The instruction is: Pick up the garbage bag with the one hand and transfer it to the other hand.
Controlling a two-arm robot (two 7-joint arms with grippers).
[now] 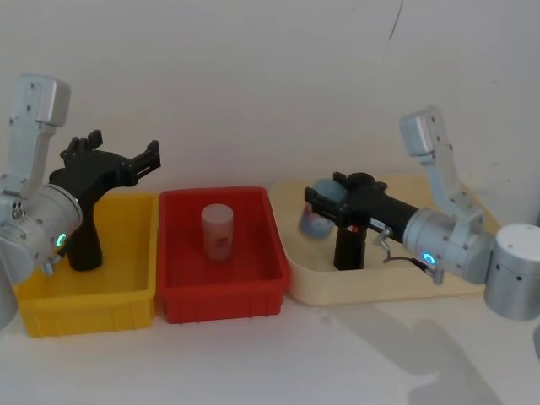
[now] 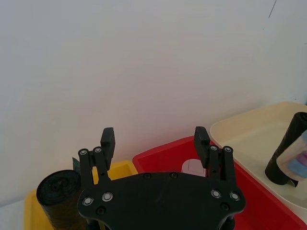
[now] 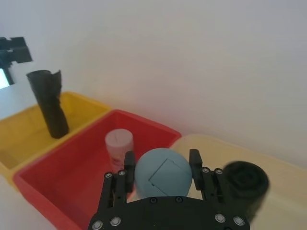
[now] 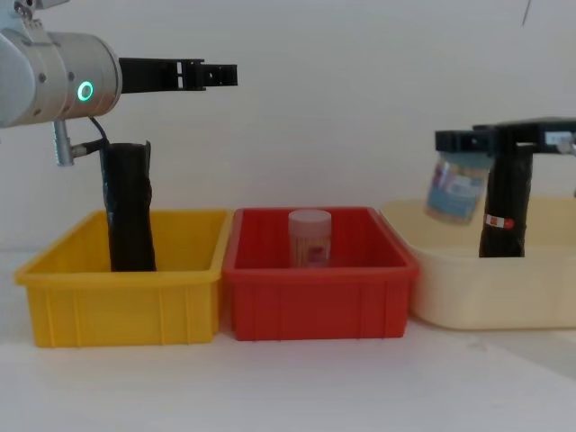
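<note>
The garbage bag [image 1: 348, 249], a tight black roll with a small red-and-white label, stands upright in the cream tray [image 1: 384, 283]; it also shows in the chest view [image 4: 504, 198]. Right beside it, my right gripper [image 1: 316, 209], on the arm with the blue ring, is shut on a blue-lidded jar [image 3: 162, 173] held above the tray's left end [image 4: 454, 191]. My left gripper [image 1: 145, 160], on the arm with the green ring, hangs open in the air over the yellow bin [image 4: 126, 297], holding nothing [image 2: 154, 139].
A taller wrinkled black roll [image 4: 129, 207] without a label stands in the yellow bin. The red bin [image 1: 221, 291] in the middle holds a white jar [image 1: 218, 232]. A plain wall stands close behind the bins.
</note>
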